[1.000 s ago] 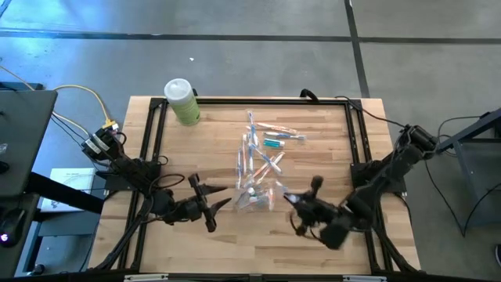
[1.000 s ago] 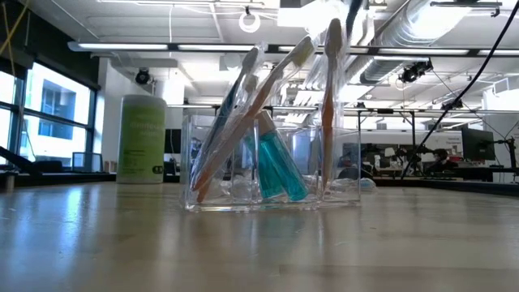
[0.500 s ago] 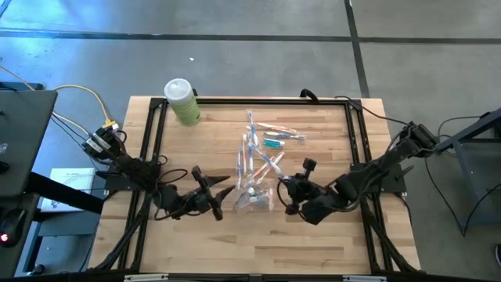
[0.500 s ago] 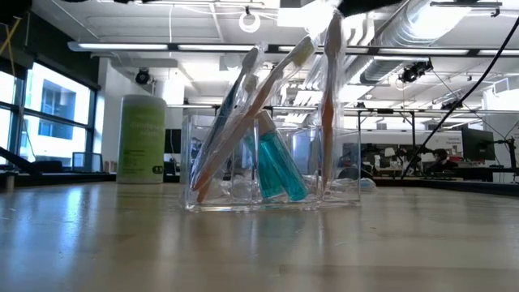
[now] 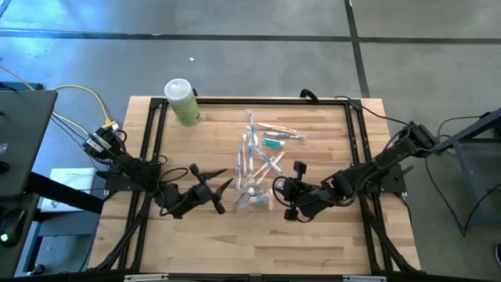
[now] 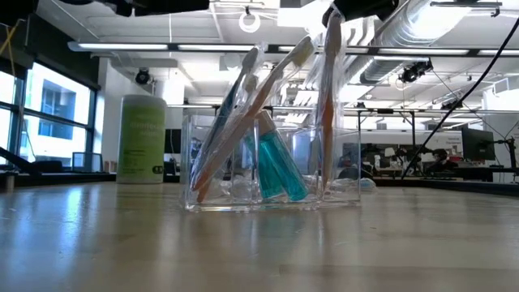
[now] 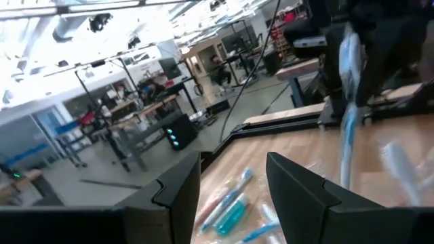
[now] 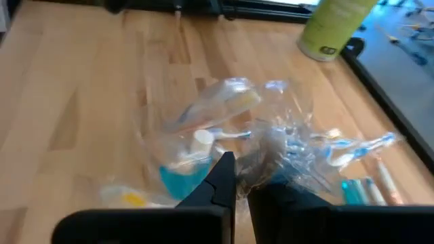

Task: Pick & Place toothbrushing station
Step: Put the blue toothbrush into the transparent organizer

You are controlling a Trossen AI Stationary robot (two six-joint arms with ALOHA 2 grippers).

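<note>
The see-through holder (image 5: pixel 252 197) stands on the wooden table, near the middle. Several clear-white sticks with teal and orange parts lean in it, as the low view shows (image 6: pixel 272 162). More sticks (image 5: pixel 274 135) lie loose on the table beyond it. My right gripper (image 5: pixel 275 188) is at the holder's right side, up at the stick tops, with its fingers nearly together (image 8: pixel 242 186). My left gripper (image 5: pixel 221 186) is open and empty just left of the holder; in the left wrist view (image 7: pixel 234 196) it looks past an upright stick (image 7: pixel 349 102). My right gripper meets the wrapped top (image 8: pixel 266 150) of a stick that stands in the holder, coming slanting down from the table's right. The top is between its two fingertips. The low view shows the dark fingers over that stick's upper end (image 6: pixel 332 24). The stick stays upright in the holder.
A light-green bottle with a white cap (image 5: pixel 182 100) stands at the table's far left corner. A black frame (image 5: pixel 153 141) runs along the table's edges. Bare wood lies in front of the holder toward the near edge.
My right gripper has gone toward the table's left and a little toward the far edge, from the near right up to the holder's stick tops. My left gripper has gone a little toward the far edge and turned toward the holder. The holder and its sticks have stayed in place.
</note>
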